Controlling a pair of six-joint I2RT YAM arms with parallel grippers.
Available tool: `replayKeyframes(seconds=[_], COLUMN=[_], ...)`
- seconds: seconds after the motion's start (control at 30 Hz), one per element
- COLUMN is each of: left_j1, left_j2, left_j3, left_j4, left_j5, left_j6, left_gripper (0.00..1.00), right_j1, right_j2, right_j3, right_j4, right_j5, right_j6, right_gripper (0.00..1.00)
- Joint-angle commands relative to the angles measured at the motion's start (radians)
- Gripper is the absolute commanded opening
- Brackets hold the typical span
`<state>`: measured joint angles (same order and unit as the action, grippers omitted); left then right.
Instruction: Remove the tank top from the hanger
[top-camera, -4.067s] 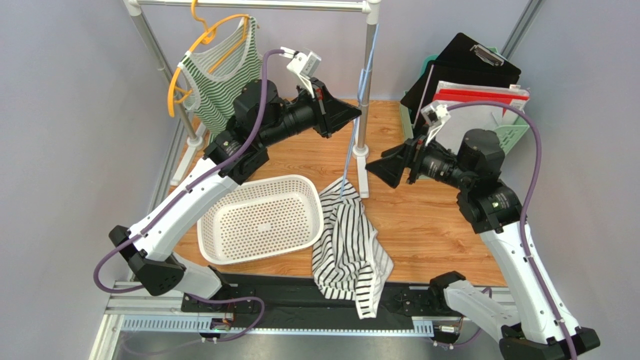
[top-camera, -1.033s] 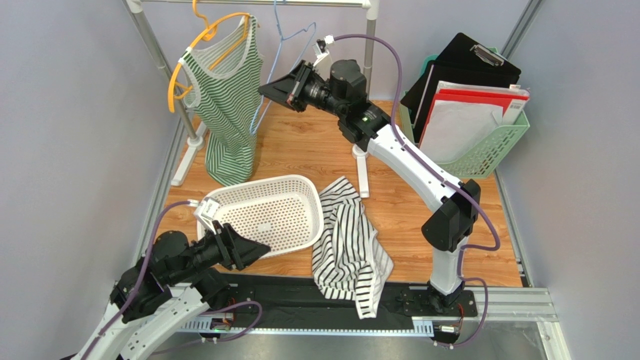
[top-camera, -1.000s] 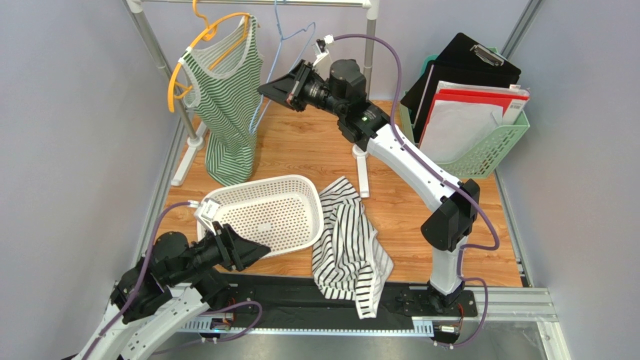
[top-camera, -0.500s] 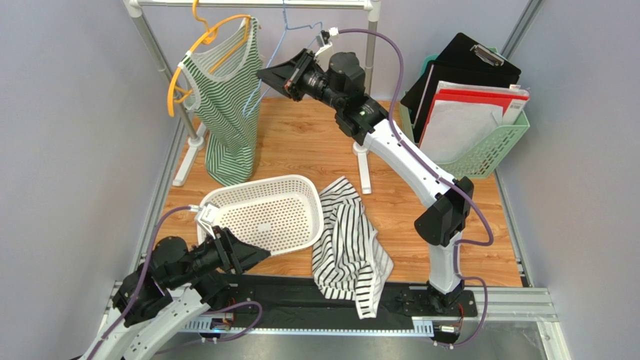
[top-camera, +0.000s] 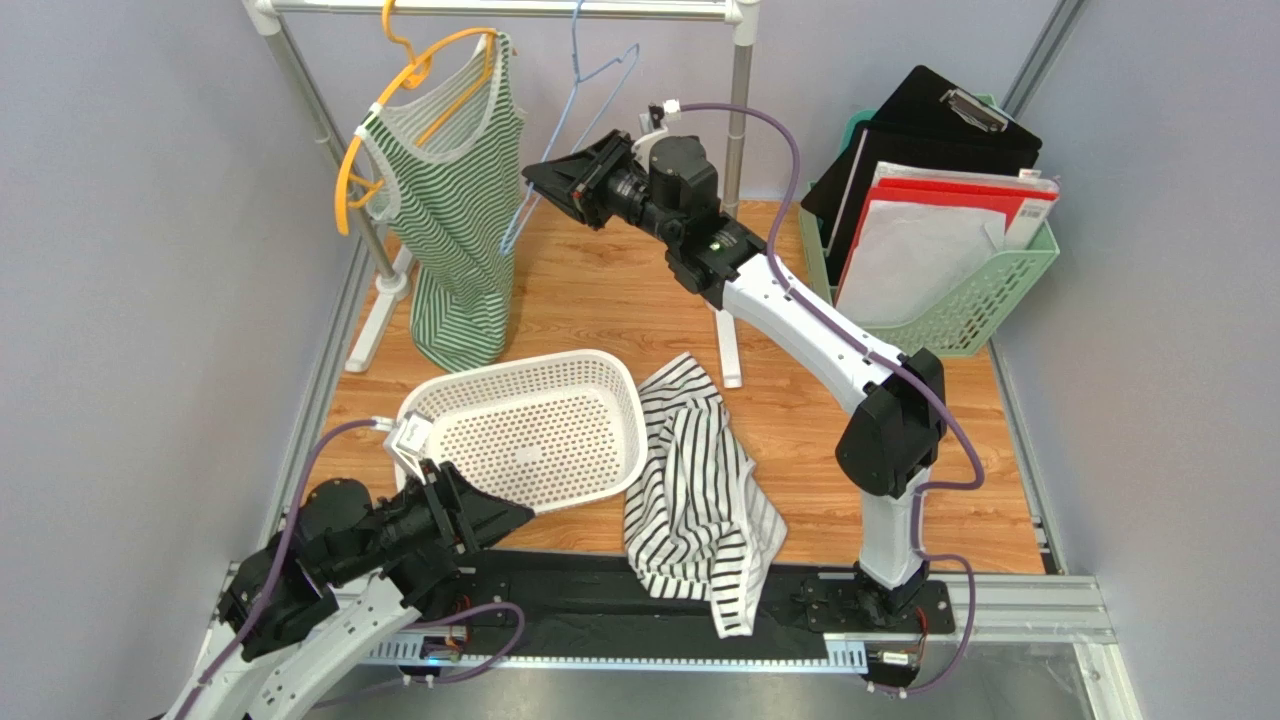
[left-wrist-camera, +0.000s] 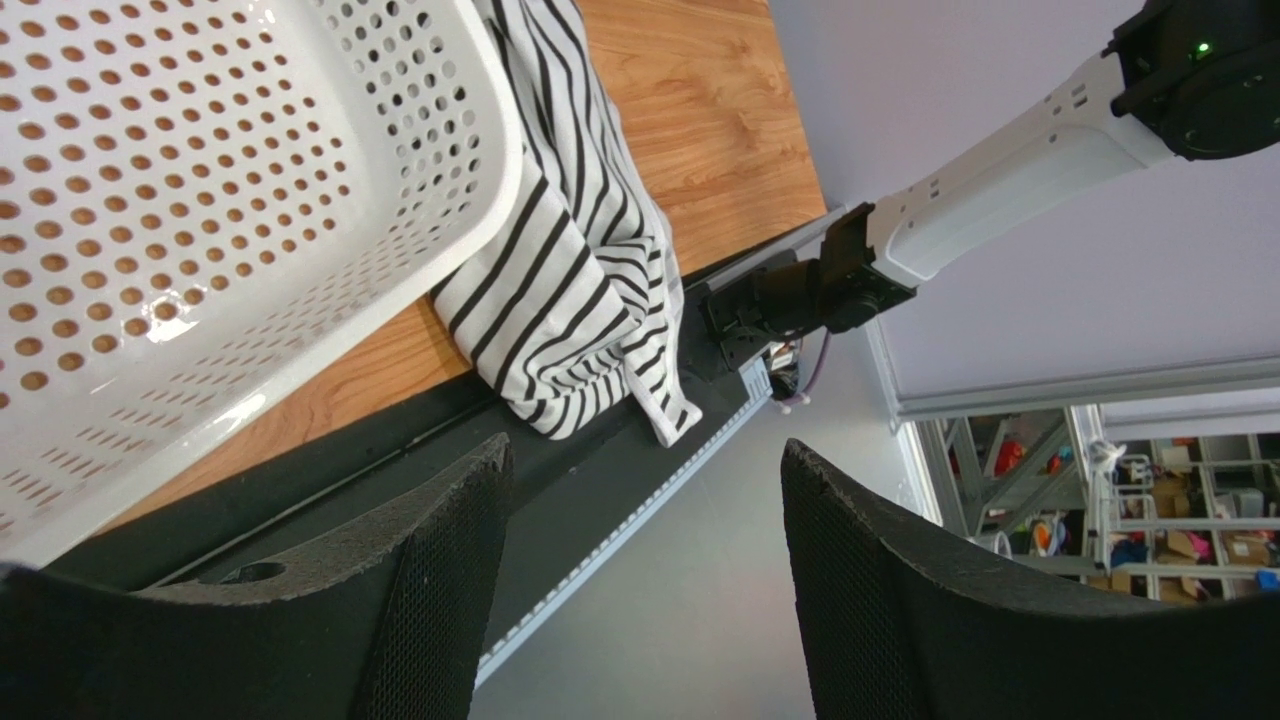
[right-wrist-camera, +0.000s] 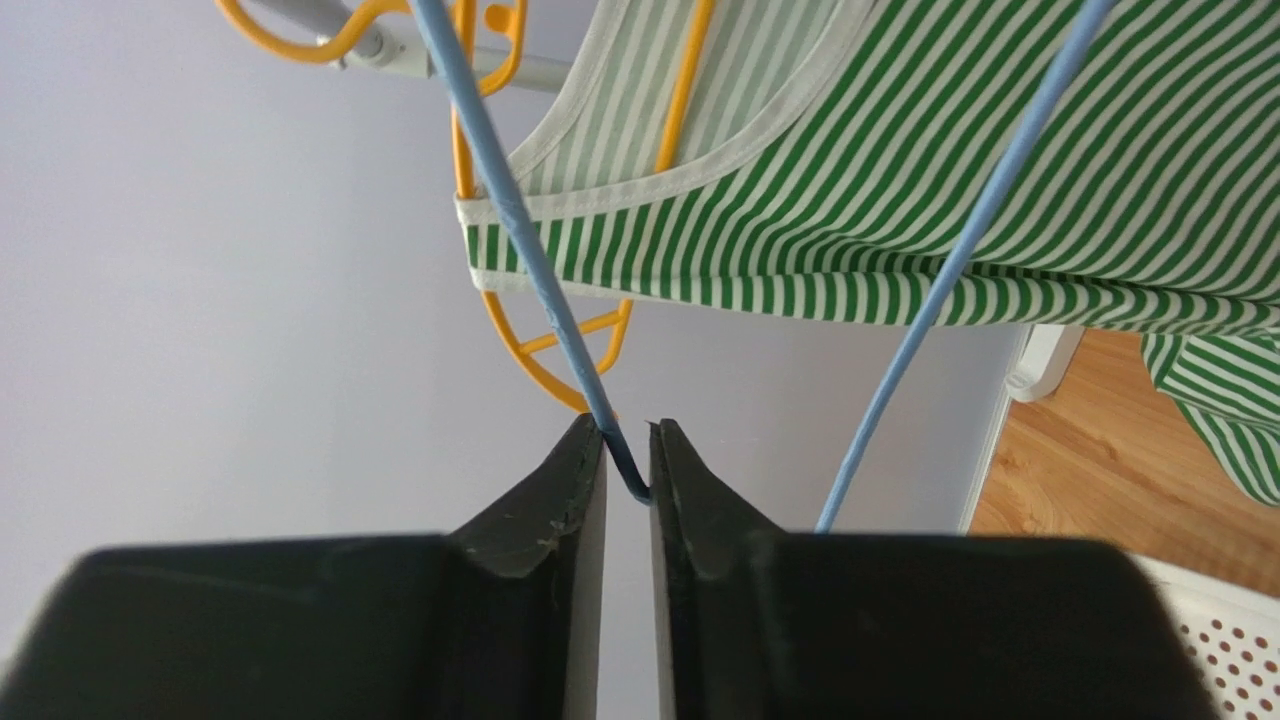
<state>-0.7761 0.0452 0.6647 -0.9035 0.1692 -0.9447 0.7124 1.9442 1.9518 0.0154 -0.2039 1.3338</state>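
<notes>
the blue wire hanger (right-wrist-camera: 514, 210), bare, is pinched partway along its side by the closed right gripper (right-wrist-camera: 624, 450), just beside the green striped tank top (top-camera: 451, 210) hung on an orange hanger (top-camera: 358, 153). the left gripper (left-wrist-camera: 643, 450) is held spread and empty near the white perforated basket (top-camera: 511, 365). a black-and-white striped tank top (top-camera: 699, 480) is draped over the wooden tabletop's (top-camera: 842, 435) front edge, against the basket.

No readable text, label, brand, number or sign in any view. White papers (top-camera: 924, 248) and red folder (top-camera: 962, 191) inside green file basket (top-camera: 984, 318): no legible print. Black clipboard (top-camera: 924, 128) at back of basket: surface plain. Background shelves in left wrist view: too small to read.
</notes>
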Motion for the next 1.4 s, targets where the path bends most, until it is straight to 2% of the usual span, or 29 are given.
replayKeyframes(seconds=[0.0,0.07,0.1,0.17,0.23,0.27,0.3,0.43,0.47,0.57,0.6,0.67,0.83,1.0,1.07,1.23,1.33,1.37], left_j1=[0.003,0.001,0.003,0.003,0.001,0.001,0.003,0.003,0.003,0.003,0.003,0.001,0.0,-0.029,-0.081,-0.202,-0.293,-0.333], left_j2=[0.01,0.021,0.024,0.042,0.062,0.07,0.076,0.151,0.163,0.215,0.229,0.289,0.464,0.597,0.674,0.901,1.045,1.08], left_j3=[0.058,0.07,0.073,0.085,0.096,0.099,0.105,0.147,0.159,0.194,0.206,0.222,0.273,0.321,0.346,0.452,0.522,0.539], left_j4=[-0.032,-0.034,-0.037,-0.041,-0.041,-0.044,-0.046,-0.081,-0.103,-0.103,-0.095,-0.063,0.009,0.098,0.127,0.164,0.15,0.134], left_j5=[-0.023,-0.025,-0.03,-0.034,-0.037,-0.037,-0.04,-0.06,-0.066,-0.076,-0.077,-0.073,-0.028,-0.034,-0.08,-0.201,-0.327,-0.429], left_j6=[0.01,0.018,0.026,0.033,0.046,0.05,0.064,0.118,0.129,0.164,0.172,0.197,0.231,0.256,0.265,0.277,0.259,0.195], left_gripper=[0.72,0.72,0.72,0.72,0.73,0.73,0.73,0.75,0.75,0.76,0.76,0.77,0.83,0.84,0.85,0.85,0.88,0.89], right_j1=[0.012,0.015,0.018,0.018,0.021,0.024,0.024,0.027,0.027,0.027,0.027,0.027,0.027,0.027,0.027,0.027,0.027,0.027], right_j2=[-0.105,-0.116,-0.123,-0.137,-0.178,-0.198,-0.232,-0.31,-0.324,-0.381,-0.392,-0.428,-0.548,-0.698,-0.747,-0.947,-1.031,-1.083], right_j3=[-0.059,-0.067,-0.064,-0.059,-0.074,-0.089,-0.103,-0.103,-0.103,-0.1,-0.097,-0.103,-0.237,-0.422,-0.522,-0.721,-0.792,-0.807], right_j4=[0.089,0.094,0.087,0.04,-0.001,-0.011,-0.05,-0.214,-0.304,-0.493,-0.547,-0.69,-0.848,-1.028,-1.08,-1.062,-1.068,-1.088], right_j5=[0.028,0.017,0.006,0.001,0.017,0.026,0.037,0.087,0.104,0.202,0.307,0.391,0.605,0.797,0.795,0.646,0.636,0.652], right_j6=[0.05,0.039,0.033,-0.013,-0.068,-0.087,-0.103,-0.263,-0.328,-0.421,-0.476,-0.527,-0.741,-0.788,-0.759,-0.703,-0.651,-0.633], right_gripper=[0.33,0.48,0.59,0.67,0.84,0.86,1.0,1.0,1.0,1.0,1.0,1.0,1.0,1.0,1.0,1.0,1.0,1.0])
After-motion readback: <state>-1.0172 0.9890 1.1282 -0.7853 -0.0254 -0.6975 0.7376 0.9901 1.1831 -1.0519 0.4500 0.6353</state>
